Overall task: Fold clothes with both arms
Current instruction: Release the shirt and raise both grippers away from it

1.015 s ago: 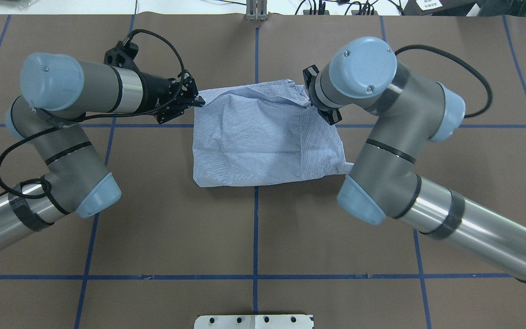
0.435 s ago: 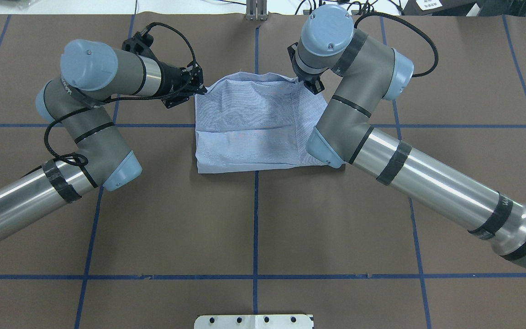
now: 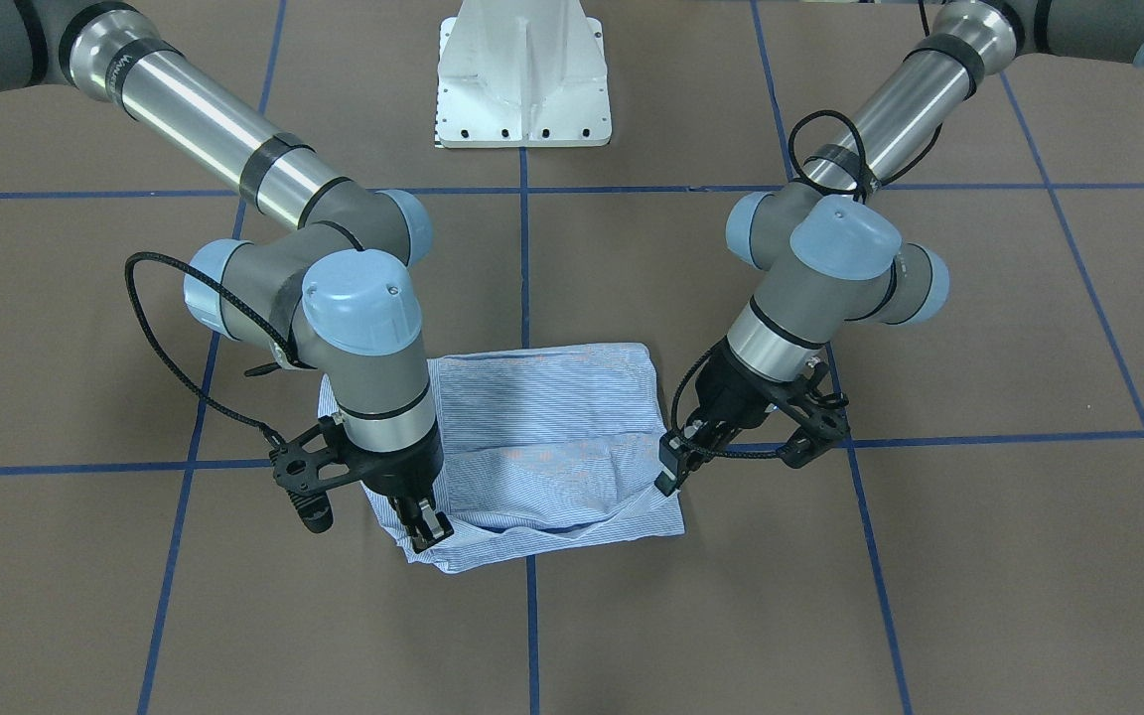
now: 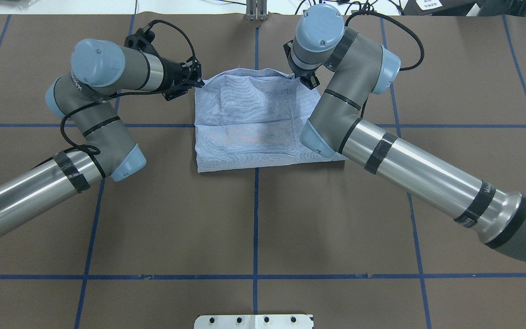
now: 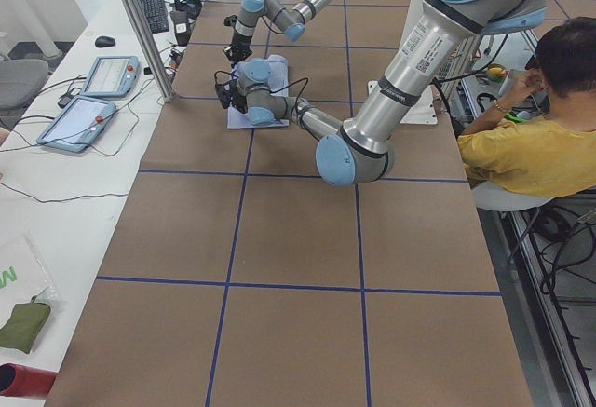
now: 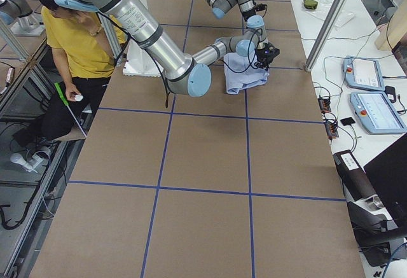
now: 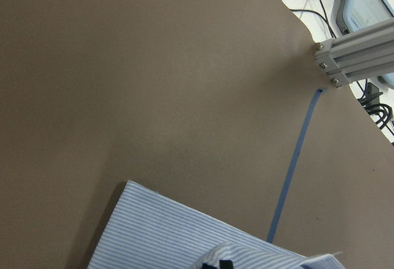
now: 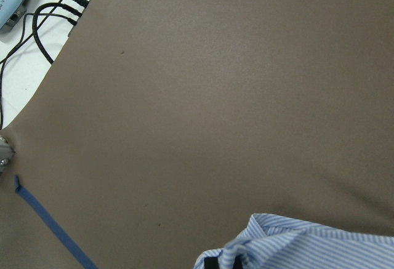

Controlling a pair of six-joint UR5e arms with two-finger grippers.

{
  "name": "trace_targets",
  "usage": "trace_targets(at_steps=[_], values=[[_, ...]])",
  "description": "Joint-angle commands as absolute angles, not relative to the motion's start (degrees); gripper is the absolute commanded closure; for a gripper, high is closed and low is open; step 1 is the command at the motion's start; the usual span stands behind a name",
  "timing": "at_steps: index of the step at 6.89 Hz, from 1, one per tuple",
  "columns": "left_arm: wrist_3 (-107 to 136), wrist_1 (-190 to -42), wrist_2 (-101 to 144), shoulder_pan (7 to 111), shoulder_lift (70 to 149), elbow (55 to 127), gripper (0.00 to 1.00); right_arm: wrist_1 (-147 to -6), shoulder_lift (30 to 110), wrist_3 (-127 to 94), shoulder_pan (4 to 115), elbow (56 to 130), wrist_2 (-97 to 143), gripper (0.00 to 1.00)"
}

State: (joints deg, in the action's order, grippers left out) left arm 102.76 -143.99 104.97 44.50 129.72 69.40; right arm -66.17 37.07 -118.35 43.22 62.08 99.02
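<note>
Both grippers are clamped on the shirt [image 4: 244,137]. The left gripper [image 4: 197,83] pinches its far left corner and the right gripper [image 3: 425,524] its far right corner. Striped cloth is bunched between the jaws at the bottom of each wrist view.

A second ago the near hem lay closer to the robot, and the held edge hung slack and puffed over the middle of the cloth. Since then the grippers have carried that edge outward, toward the far edge of the table [image 4: 254,219], and the whole shirt has slid a little that way. The near hem now lies straight across the centre line. A flat crease runs side to side halfway up. Beyond it the top layer is drawn smooth out to the two held corners, with only a slight ripple left along the far edge.

The pull appears to have spread and flattened this fold. The layer looks about ready to be set down and let go before any further fold.
</note>
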Motion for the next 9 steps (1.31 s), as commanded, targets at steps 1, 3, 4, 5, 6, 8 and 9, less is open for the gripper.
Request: trace_targets(at_steps=[1, 3, 4, 5, 6, 8, 9], values=[[97.33, -144.40, 103.80, 45.87, 130.25, 67.94, 0.10, -63.46, 33.51, -118.30, 44.37, 56.97, 99.23, 0.00], [97.03, -144.49, 103.97, 46.32, 129.99, 67.85, 0.02, -63.46, 33.57, -116.38, 46.66, 56.78, 101.24, 0.00], [96.77, -145.01, 103.97, 46.41, 129.90, 68.20, 0.02, -63.46, 33.84, -113.84, 47.63, 56.95, 102.47, 0.00], [90.42, -144.93, 104.24, 46.58, 128.08, 69.60, 0.02, -63.54, 36.71, -105.29, 50.25, 59.04, 106.57, 0.00], [77.91, -144.41, 104.24, 46.76, 122.84, 73.79, 0.01, -63.46, 42.57, -92.07, 54.10, 63.24, 112.70, 0.00], [58.09, -143.44, 107.20, 51.30, 117.09, 76.20, 0.01, -63.72, 53.30, -63.16, 62.45, 66.35, 120.55, 0.00], [48.79, -143.09, 113.67, 56.81, 112.55, 78.29, 0.01, -65.03, 56.74, -48.84, 67.88, 66.18, 125.11, 0.00]])
